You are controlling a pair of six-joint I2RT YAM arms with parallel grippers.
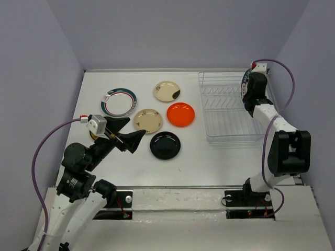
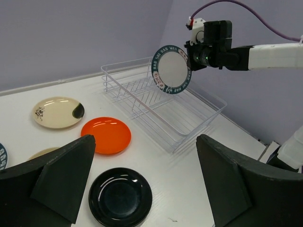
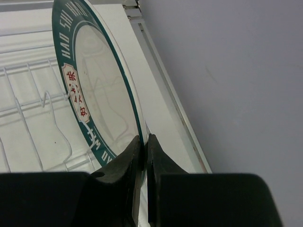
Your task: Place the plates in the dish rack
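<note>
Right gripper (image 3: 143,143) clenched on round white teal-rimmed plate (image 2: 171,69), held on edge over white wire dish rack (image 1: 227,120) (far right side). Left gripper (image 2: 144,146) gaping, grasping nothing.

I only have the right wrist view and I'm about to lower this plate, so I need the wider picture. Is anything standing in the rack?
Observer: No. The dish rack holds no plates yet.
Operator: Where does my plate hang over it?
Observer: The teal-rimmed plate, pinched upright by the right gripper, hangs above the rack's far end, near its right side.
Operator: Is the other arm in my way?
Observer: No. The left gripper is open beside the black plate, on that plate's left, away from the rack.
</note>
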